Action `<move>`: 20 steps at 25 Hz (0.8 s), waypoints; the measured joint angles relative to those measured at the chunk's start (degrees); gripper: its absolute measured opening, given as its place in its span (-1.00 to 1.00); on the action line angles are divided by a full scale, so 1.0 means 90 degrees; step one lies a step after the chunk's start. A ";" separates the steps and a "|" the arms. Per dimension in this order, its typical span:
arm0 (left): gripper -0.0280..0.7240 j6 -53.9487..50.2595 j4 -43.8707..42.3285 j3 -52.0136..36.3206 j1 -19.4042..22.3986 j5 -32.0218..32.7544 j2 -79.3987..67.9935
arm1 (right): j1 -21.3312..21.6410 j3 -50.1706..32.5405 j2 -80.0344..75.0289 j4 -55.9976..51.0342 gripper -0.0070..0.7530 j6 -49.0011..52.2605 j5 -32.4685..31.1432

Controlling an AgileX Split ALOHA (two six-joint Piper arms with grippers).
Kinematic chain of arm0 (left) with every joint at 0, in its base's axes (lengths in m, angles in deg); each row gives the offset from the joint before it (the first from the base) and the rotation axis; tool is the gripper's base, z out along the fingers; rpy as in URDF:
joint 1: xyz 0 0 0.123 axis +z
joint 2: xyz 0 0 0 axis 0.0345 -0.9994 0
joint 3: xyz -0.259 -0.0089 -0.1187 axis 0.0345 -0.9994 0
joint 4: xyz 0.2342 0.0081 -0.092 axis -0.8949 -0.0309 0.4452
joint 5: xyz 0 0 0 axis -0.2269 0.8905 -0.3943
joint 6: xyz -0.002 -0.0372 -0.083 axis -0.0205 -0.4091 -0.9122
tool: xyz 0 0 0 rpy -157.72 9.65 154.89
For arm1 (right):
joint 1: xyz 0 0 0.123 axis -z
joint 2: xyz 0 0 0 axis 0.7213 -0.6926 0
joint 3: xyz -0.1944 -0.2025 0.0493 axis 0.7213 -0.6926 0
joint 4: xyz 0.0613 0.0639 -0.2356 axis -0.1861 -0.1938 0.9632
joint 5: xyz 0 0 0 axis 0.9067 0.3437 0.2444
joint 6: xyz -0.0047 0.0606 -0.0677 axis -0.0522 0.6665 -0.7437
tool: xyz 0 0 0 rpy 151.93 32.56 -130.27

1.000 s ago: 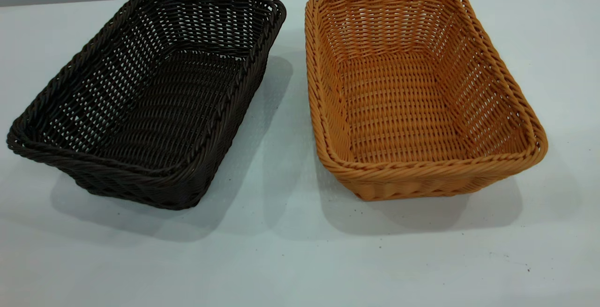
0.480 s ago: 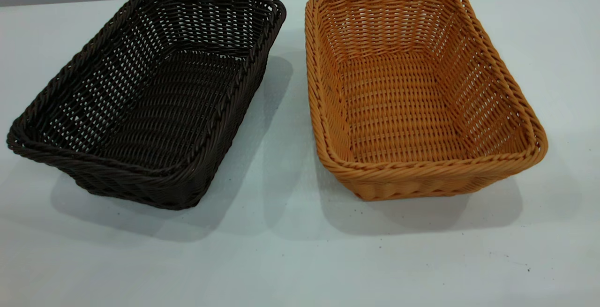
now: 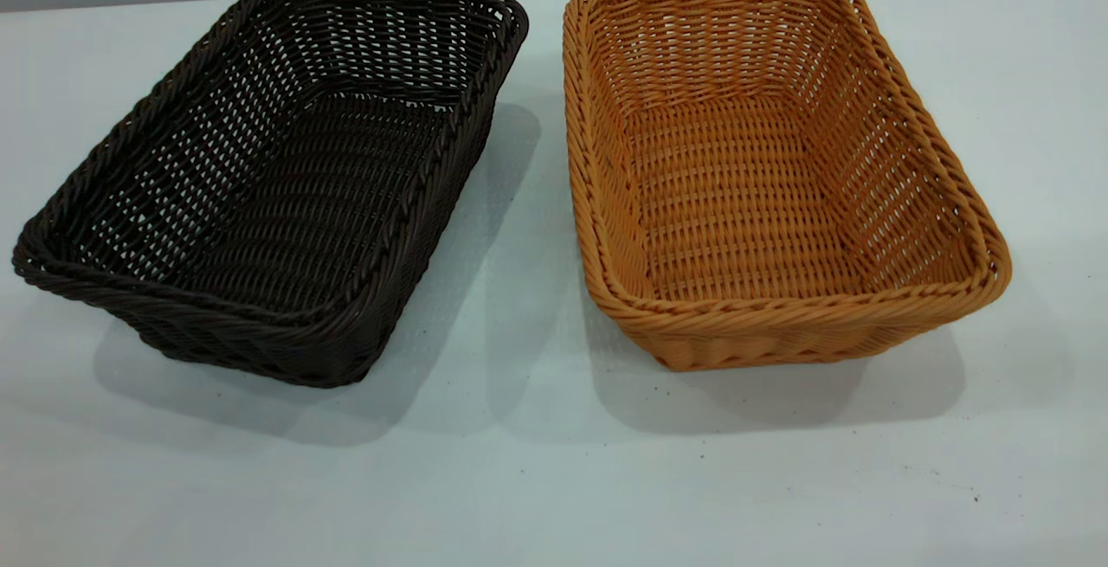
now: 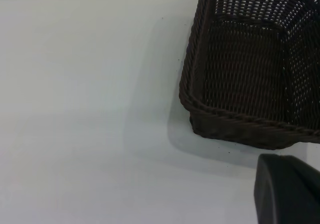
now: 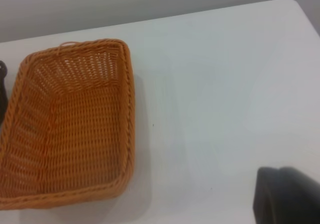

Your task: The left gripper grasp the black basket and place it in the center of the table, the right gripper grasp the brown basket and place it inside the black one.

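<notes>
Two baskets side by side, neither arm yet on them

We see the black basket (image 3: 268,177) and the brown basket (image 3: 770,169) lying apart on the desk (image 3: 537,480), both upright and empty, apparently laid out ready for nesting. The left gripper (image 4: 287,189) shows only one dark finger near the black basket's short end; the right gripper (image 5: 287,194) hangs well apart from the brown one. We cannot tell how either pair of jaws stands; neither touches anything.
</notes>
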 joint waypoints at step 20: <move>0.06 0.0832 0.1565 0.0691 0.0000 -0.1246 -0.0500 | 0.0000 0.0871 -0.1101 -0.1137 -0.11 -0.0573 0.0093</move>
